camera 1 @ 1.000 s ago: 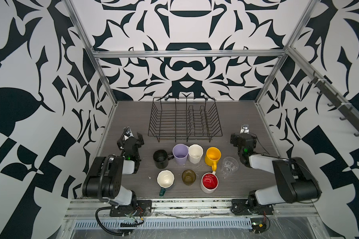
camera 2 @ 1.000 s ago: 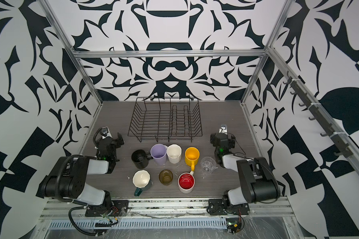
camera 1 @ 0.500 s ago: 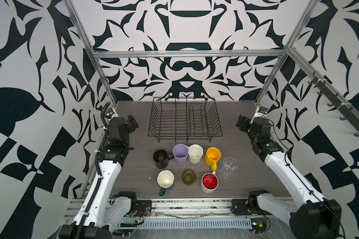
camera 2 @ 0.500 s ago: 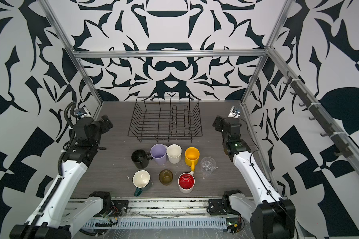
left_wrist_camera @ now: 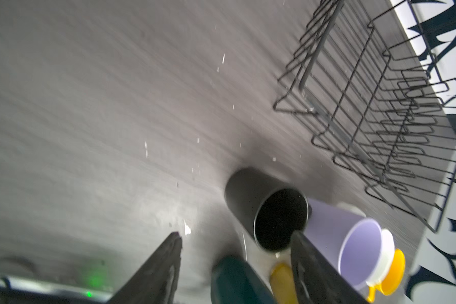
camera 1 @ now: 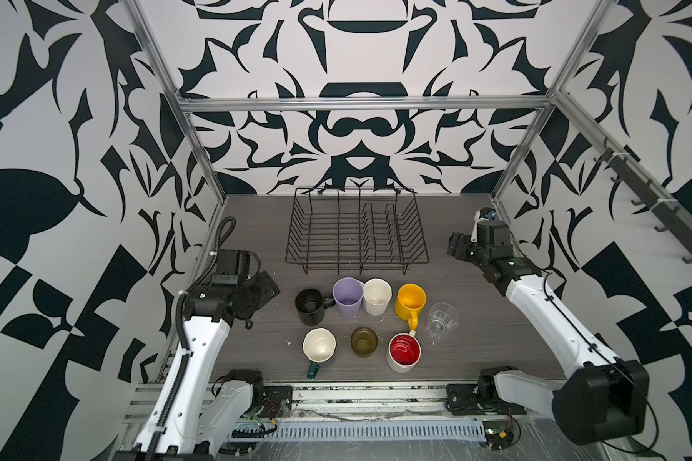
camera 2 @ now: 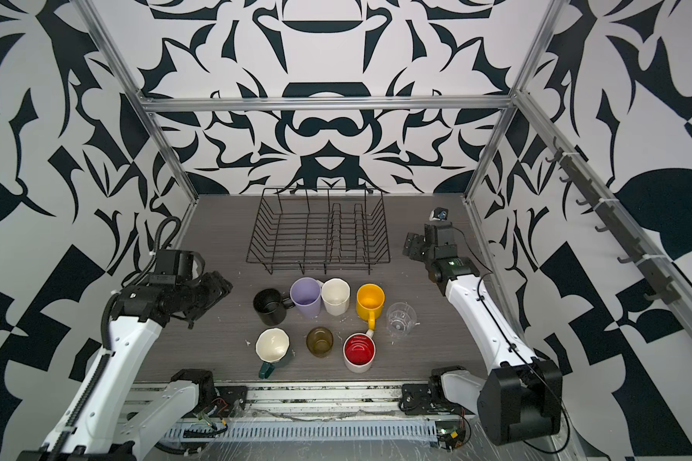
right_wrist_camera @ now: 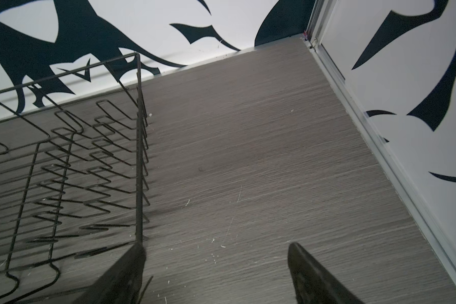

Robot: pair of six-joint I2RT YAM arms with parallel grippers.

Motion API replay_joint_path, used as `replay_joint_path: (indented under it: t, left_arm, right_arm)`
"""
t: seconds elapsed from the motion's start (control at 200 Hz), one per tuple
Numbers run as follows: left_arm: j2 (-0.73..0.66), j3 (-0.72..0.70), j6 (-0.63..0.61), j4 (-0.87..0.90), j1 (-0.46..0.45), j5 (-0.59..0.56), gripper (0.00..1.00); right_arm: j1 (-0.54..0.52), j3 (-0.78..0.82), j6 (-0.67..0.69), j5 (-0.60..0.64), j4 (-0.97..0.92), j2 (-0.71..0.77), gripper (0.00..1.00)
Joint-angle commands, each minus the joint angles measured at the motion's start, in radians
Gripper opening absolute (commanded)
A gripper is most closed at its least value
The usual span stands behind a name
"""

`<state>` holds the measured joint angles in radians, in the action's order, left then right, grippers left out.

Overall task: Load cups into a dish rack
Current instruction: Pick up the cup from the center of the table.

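Several cups stand upright in two rows on the table in front of the empty black wire dish rack [camera 1: 356, 231] [camera 2: 316, 231]. The far row holds a black mug [camera 1: 310, 306], lilac tumbler [camera 1: 348, 297], white faceted cup [camera 1: 376, 296], yellow mug [camera 1: 410, 302] and clear glass [camera 1: 440, 319]. The near row holds a green, cream-inside mug [camera 1: 319, 347], olive glass [camera 1: 363, 342] and red-inside mug [camera 1: 404, 353]. My left gripper [camera 1: 270, 291] [left_wrist_camera: 236, 235] hangs open just left of the black mug [left_wrist_camera: 263, 208], holding nothing. My right gripper [camera 1: 454, 245] [right_wrist_camera: 216, 248] is open and empty, right of the rack [right_wrist_camera: 63, 158].
Patterned walls and aluminium frame posts close in the grey table on three sides. The right wall rail [right_wrist_camera: 379, 147] runs near the right gripper. Bare tabletop lies left of the rack [camera 1: 256, 231] and right of it [camera 1: 448, 287].
Both arms have risen from folded poses at the table's front. The left gripper has swung in towards the black mug, jaws narrowing. The right has reached out beside the rack.
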<state>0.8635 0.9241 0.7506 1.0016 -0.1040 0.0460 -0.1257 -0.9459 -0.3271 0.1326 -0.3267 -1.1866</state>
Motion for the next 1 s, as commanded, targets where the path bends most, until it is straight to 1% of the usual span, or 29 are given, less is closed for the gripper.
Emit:
replay_joint_path:
  t: [0.0,0.15,0.255,0.325,0.465,0.665,0.845,0.96,0.995]
  left_arm:
    - [-0.034,-0.046,0.102,0.085,0.002,0.093,0.68]
    - [-0.041,-0.075,0.118,0.059,-0.014,0.080,0.67]
    - [-0.030,-0.111,0.135,0.008,-0.024,0.112,0.66]
    - [-0.016,-0.123,0.144,-0.013,-0.043,0.110,0.65]
    - [0.016,-0.118,0.153,-0.060,-0.089,0.073,0.65]
    - [0.081,-0.147,0.184,-0.132,-0.163,0.027,0.65]
    - [0.148,-0.165,0.185,-0.183,-0.204,0.004,0.65]
    - [0.189,-0.154,0.180,-0.182,-0.238,-0.047,0.65]
    - [0.199,-0.153,0.181,-0.214,-0.246,-0.060,0.65]
  right_arm:
    - [0.002,-0.042,0.016,-0.026,0.004,0.002,0.87]
    - [0.001,-0.075,0.016,-0.061,-0.001,-0.029,0.87]
    - [0.001,-0.085,0.016,-0.067,-0.011,-0.032,0.87]
    - [0.001,-0.075,0.009,-0.067,-0.012,-0.022,0.87]
    - [0.002,-0.047,0.000,-0.076,-0.021,-0.006,0.87]
    - [0.001,-0.053,0.008,-0.074,-0.048,0.005,0.87]
    - [0.001,-0.059,0.007,-0.077,-0.055,0.010,0.87]
    - [0.002,-0.054,0.008,-0.082,-0.057,0.014,0.87]
    - [0.001,-0.051,0.008,-0.083,-0.057,0.013,0.87]
